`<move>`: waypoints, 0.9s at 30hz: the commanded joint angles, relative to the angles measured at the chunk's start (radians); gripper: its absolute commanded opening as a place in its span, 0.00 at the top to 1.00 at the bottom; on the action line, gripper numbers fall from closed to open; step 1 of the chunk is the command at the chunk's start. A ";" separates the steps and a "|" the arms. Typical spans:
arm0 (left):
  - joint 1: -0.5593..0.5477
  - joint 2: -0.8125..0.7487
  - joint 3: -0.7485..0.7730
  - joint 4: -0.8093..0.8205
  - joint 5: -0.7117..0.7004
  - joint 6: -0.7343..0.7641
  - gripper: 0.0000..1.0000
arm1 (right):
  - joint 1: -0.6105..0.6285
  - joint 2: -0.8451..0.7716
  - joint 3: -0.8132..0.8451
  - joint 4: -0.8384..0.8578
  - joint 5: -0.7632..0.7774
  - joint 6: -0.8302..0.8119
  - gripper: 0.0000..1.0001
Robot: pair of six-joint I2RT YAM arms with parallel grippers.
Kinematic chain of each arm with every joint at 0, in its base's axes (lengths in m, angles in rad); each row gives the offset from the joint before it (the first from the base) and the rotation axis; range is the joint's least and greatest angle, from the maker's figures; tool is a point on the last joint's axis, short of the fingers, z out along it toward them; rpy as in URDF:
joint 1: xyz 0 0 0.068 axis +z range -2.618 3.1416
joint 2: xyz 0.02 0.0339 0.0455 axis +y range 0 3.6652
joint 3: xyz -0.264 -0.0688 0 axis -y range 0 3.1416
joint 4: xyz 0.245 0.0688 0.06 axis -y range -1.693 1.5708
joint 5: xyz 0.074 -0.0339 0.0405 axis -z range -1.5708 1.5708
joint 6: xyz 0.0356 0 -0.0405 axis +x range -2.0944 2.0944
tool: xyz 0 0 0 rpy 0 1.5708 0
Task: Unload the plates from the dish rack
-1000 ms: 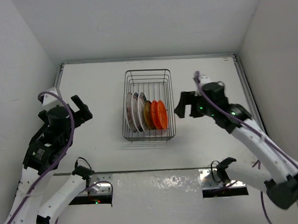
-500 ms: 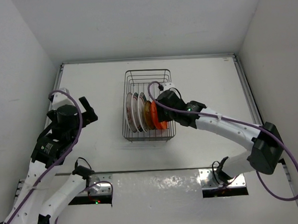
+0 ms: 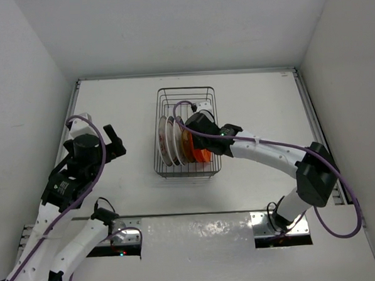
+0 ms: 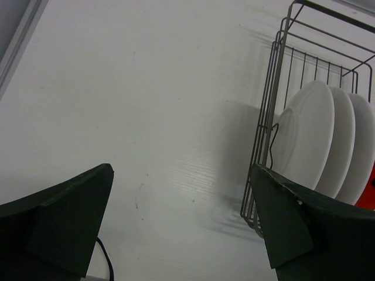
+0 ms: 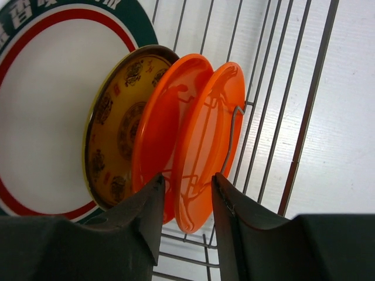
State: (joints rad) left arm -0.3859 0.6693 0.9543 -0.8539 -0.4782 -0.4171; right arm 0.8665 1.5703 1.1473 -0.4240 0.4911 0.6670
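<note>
**Right gripper astride the end orange plate, left gripper wide open beside the rack**

The right gripper (image 5: 187, 178) is down inside the rectangular grey wire dish rack (image 3: 186, 88). Its two dark fingers (image 5: 146, 216) stand on either side of the near rim of a small plain round orange plate (image 5: 208, 129), the outermost one in the row. The gap between the fingers is only a little wider than that rim. Whether the pads press the plate cannot be told (the fingers themselves hide the line of contact). The plate stands on edge, and a thin wire prong (image 5: 229, 140) crosses its outer face.

Along the row away from the fingers, a second orange plate (image 5: 161, 117) stands just beside the first. Next comes an amber-brown plate (image 5: 114, 129) with a patterned centre, then a larger white plate (image 5: 47, 88) with a green and red rim. All are upright in the rack. On the fingers' other side there are only bare rack wires over the white table (image 5: 351, 175). From above, the right arm (image 3: 270, 152) stretches across from its base to the rack.

The left gripper (image 4: 181, 170) hangs over bare table on the opposite side of the rack, well apart from the right one. Its jaws are spread wide with nothing between them. Beside it rises the rack's side wall, and behind those wires stand three white plates (image 4: 304, 134) (only their plain backs show here).
</note>
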 commanded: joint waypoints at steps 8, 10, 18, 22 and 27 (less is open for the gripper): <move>-0.004 -0.016 -0.002 0.053 0.020 0.020 0.00 | 0.009 0.013 0.019 0.036 0.056 0.016 0.70; -0.004 -0.017 -0.003 0.053 0.020 0.018 0.00 | 0.009 0.034 0.029 0.034 0.050 0.011 0.76; -0.004 -0.033 -0.002 0.053 0.015 0.017 0.00 | 0.009 0.051 0.083 0.021 0.015 0.011 0.96; -0.004 -0.034 -0.002 0.053 0.012 0.017 0.00 | 0.009 -0.025 0.117 0.010 0.007 0.000 1.00; -0.004 -0.043 -0.002 0.053 0.006 0.017 0.00 | 0.008 -0.179 0.175 0.013 -0.028 -0.035 1.00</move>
State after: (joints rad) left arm -0.3859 0.6388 0.9535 -0.8391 -0.4671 -0.4122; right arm 0.8730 1.5288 1.2312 -0.4400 0.4587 0.6735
